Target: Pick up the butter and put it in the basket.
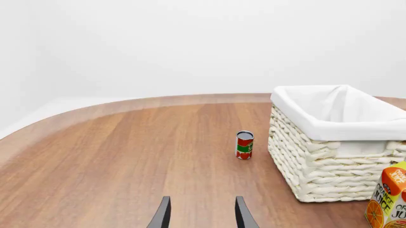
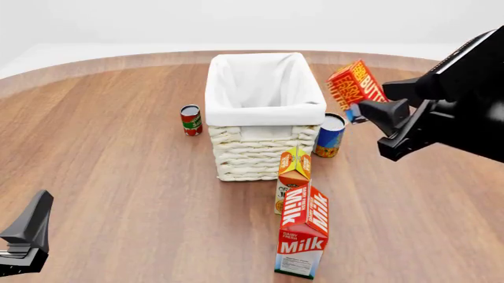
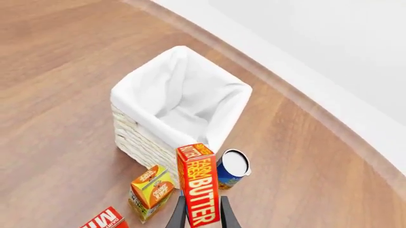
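The butter (image 2: 357,85) is a red-orange box with yellow lettering, held tilted in the air just right of the basket and above a blue can. My right gripper (image 2: 370,112) is shut on its lower end. In the right wrist view the butter (image 3: 198,190) stands between the fingers of the right gripper (image 3: 201,219). The cream wicker basket (image 2: 217,94) with a white liner stands mid-table and looks empty; it also shows in the right wrist view (image 3: 142,109) and the left wrist view (image 1: 317,166). My left gripper (image 1: 203,216) is open and empty, low at the near left (image 2: 28,236).
A red can (image 2: 190,119) stands left of the basket. A blue can (image 2: 330,134) stands at its right front corner. An orange juice carton (image 2: 294,171) and a tall milk carton (image 2: 303,230) stand in front of the basket.
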